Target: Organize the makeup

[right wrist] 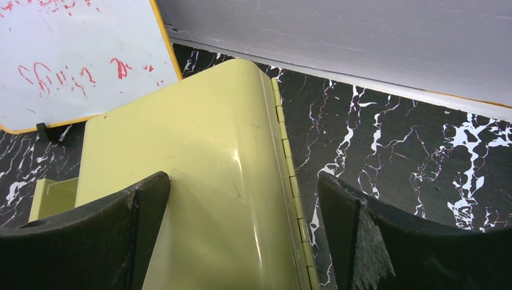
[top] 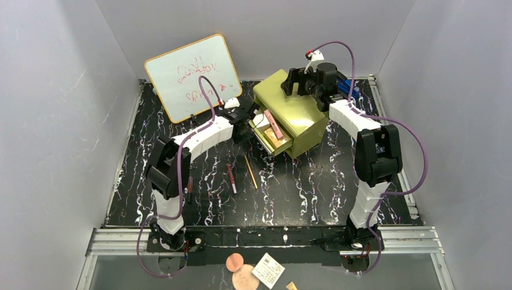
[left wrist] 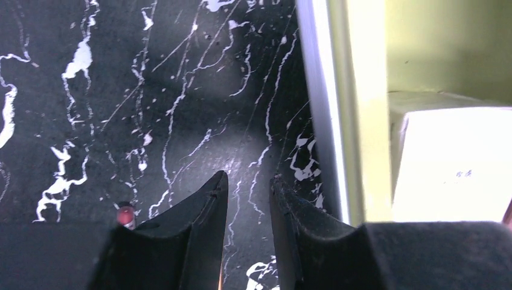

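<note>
The olive-yellow drawer chest (top: 296, 109) has its drawer pulled out toward the left. A thin pink case (top: 275, 124), a tan-orange palette (top: 276, 141) and a small white box (top: 261, 119) lie in the drawer. The white box also shows in the left wrist view (left wrist: 453, 163). A dark-red pencil (top: 232, 178), a tan pencil (top: 250, 172) and a black pencil (top: 189, 188) lie on the table. My left gripper (top: 251, 121) (left wrist: 249, 178) is beside the drawer's wall, narrowly open and empty. My right gripper (top: 294, 82) (right wrist: 241, 181) is wide open over the chest's hinged rear edge.
A whiteboard (top: 193, 75) with red writing leans against the back wall at the left, and shows in the right wrist view (right wrist: 72, 60). Grey walls enclose the black marbled table (top: 314, 187). Small cards and discs (top: 253, 270) lie below the front rail.
</note>
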